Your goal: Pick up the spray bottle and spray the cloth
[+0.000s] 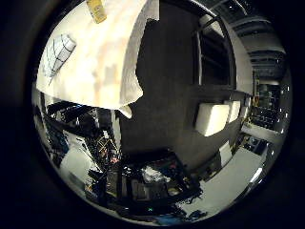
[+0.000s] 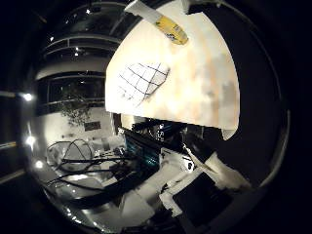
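The bottle (image 2: pixel 163 23) stands upright near one edge of the table (image 2: pixel 204 87), the cloth (image 2: pixel 141 80) beside it, both far from the palm, so a blind descent could miss or topple it; whether the fingers are released or clenched cannot be told.

- From the little-finger side of the palm we're looking out well away from the table (image 1: pixel 102 71), seeing its pale top plus a big stretch of dark floor (image 1: pixel 167 95) beside it.
- Thumb-side view faces the same table, also from far off.
- Both views share the checked cloth (image 2: pixel 141 80) and the spray bottle (image 2: pixel 168 27) standing on that table.
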You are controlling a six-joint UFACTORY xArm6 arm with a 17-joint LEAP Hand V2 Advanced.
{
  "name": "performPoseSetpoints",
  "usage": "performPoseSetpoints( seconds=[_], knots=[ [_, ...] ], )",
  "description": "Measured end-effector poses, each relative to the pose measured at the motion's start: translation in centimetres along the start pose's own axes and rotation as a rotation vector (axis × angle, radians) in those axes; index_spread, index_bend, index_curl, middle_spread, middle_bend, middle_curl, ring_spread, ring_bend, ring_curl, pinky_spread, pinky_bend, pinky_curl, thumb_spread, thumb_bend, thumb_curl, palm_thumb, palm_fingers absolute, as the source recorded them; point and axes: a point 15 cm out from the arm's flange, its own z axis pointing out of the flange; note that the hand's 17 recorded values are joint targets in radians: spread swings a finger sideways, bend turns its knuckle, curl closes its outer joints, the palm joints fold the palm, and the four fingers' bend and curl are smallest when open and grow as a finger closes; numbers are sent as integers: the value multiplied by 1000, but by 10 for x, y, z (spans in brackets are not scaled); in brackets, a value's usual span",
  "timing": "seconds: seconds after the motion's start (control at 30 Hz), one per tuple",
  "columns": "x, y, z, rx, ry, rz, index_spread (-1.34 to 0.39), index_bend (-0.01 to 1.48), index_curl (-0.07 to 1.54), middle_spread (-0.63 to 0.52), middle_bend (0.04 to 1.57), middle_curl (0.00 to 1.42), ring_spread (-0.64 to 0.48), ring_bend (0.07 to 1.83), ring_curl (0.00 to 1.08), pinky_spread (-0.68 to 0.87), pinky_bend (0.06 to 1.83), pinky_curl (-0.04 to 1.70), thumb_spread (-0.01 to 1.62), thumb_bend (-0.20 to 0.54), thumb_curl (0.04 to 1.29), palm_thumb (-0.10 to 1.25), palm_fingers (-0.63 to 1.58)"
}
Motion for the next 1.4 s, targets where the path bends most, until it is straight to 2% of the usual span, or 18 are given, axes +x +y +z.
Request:
performPoseSetpoints(
  seconds=[0.37,0.8,1.17,1.4],
  knots=[
    [-8,-16,-14,120,-86,96,-317,151,275,132,199,302,209,278,279,382,378,319,1021,-28,384,745,75],
    [-14,-45,-5,280,-312,262,-271,141,245,129,225,335,195,316,282,377,424,320,1026,-26,370,689,95],
    [-5,-78,38,289,-516,383,-226,137,222,195,205,330,222,333,277,377,494,325,1014,-32,335,606,-22],
    [-23,-103,70,247,-613,391,-241,129,200,218,169,286,254,289,261,388,453,315,944,-37,298,452,-91]
  ],
)
